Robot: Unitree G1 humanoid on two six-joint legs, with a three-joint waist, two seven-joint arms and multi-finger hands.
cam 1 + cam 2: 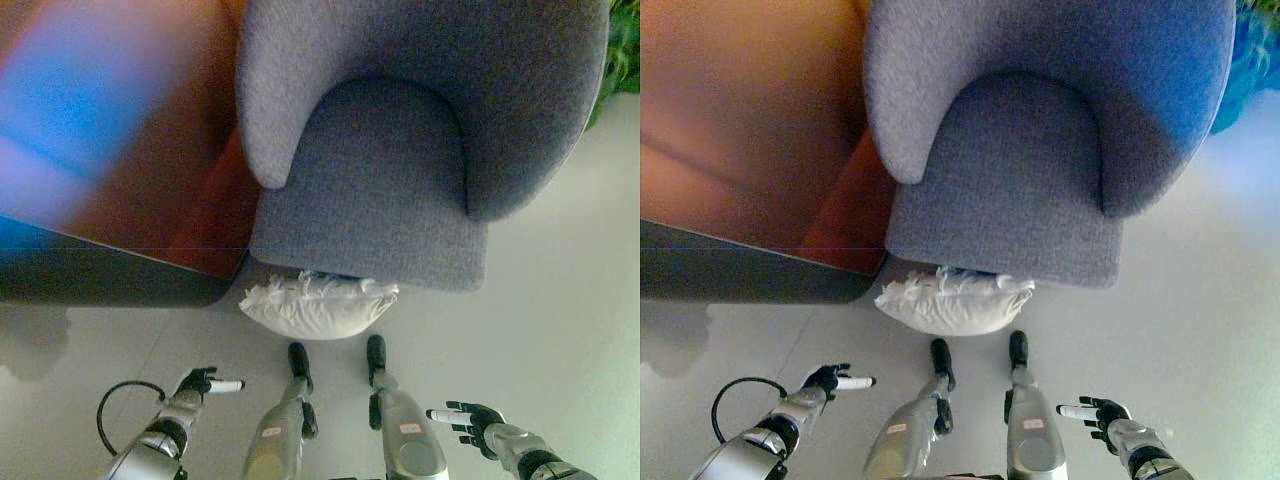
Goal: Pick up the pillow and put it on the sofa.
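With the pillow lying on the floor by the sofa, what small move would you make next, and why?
Probably lower both hands toward the pillow: it lies on the floor against the sofa's front, and the left hand and right hand hover apart, holding nothing.

A pale grey floor (560, 290) carries everything here. A grey sofa (400, 150) stands on it at the far middle, and a brown wooden cabinet (130, 150) stands to its left. The white pillow (318, 305) lies on the floor, touching the sofa's near edge.
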